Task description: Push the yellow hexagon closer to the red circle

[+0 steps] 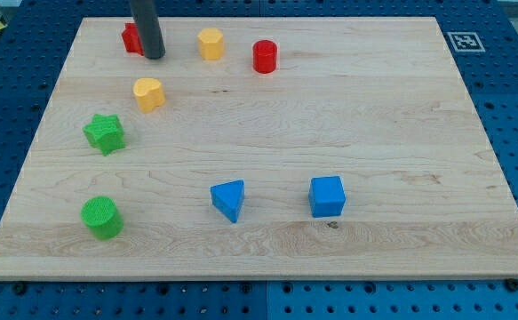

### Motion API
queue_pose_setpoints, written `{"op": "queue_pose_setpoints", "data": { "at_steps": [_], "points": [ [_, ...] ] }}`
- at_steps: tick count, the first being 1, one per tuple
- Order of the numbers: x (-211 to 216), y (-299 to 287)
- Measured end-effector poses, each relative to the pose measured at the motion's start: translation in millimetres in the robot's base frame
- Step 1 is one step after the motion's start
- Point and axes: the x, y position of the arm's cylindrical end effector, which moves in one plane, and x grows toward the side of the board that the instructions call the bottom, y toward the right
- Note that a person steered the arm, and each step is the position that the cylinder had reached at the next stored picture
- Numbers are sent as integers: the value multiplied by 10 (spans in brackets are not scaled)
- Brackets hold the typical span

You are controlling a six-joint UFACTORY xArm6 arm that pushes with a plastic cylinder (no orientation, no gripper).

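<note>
The yellow hexagon [211, 43] sits near the view's top, left of centre. The red circle [265, 56] stands a short gap to its right and slightly lower. My tip [155, 55] rests on the board to the left of the yellow hexagon, a small gap away, and right beside a red block [131, 38] that the rod partly hides, so its shape is unclear.
A second yellow block [149, 93] lies below my tip. A green star [104, 133] and a green circle [102, 218] are at the view's left. A blue triangle [229, 199] and a blue cube [327, 196] sit lower centre on the wooden board [374, 116].
</note>
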Motion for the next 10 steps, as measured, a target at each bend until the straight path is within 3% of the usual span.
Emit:
{"op": "queue_pose_setpoints", "data": {
  "at_steps": [3, 6, 8, 9, 10],
  "points": [
    [0, 59],
    [-370, 554],
    [-183, 1206],
    [97, 1233],
    [105, 1327]
  ]
}}
